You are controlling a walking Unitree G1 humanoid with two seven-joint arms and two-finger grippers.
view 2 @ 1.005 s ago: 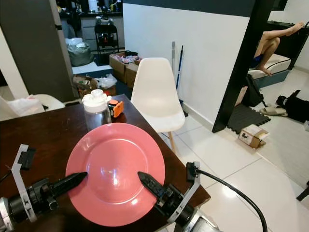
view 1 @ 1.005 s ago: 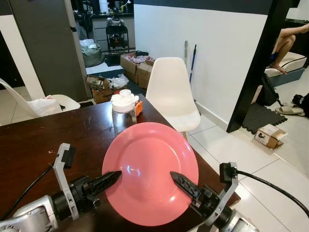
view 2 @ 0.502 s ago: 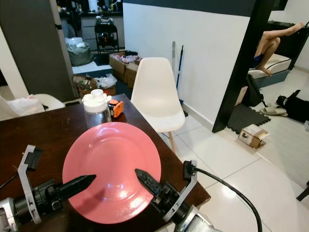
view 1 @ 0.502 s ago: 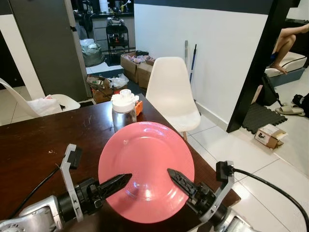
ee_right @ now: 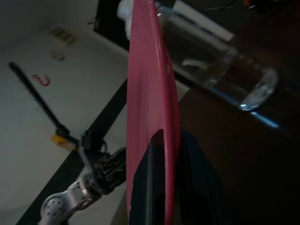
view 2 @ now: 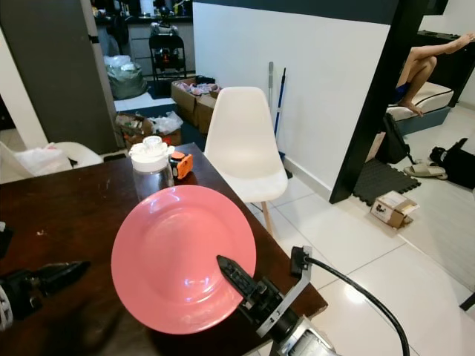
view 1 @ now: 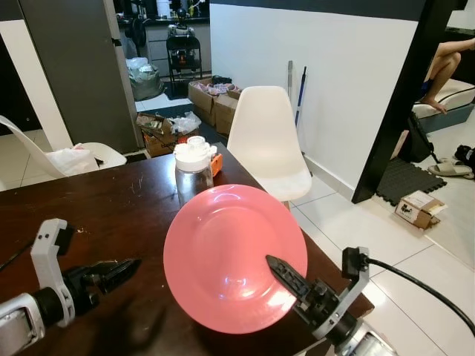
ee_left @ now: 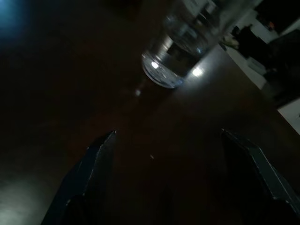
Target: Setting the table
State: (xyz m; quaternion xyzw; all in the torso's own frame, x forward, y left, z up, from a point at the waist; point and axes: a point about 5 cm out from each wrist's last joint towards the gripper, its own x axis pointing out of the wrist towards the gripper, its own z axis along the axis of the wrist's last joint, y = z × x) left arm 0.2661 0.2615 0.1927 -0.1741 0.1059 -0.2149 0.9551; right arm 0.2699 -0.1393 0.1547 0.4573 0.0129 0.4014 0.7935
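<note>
While the right tool [view 1: 286,276] pinches the pink plate [view 1: 234,256] by its near rim above the bench [view 1: 111,208], lower it level, left of the edge; the left tool [view 1: 119,271] hangs open, left.

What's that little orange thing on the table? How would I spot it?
Start at the dark brown wooden table and go to its far edge, nearest the white plastic chair. A clear glass jar with a white lid stands there; the small orange and black object sits right beside it, the only orange item there.
</note>
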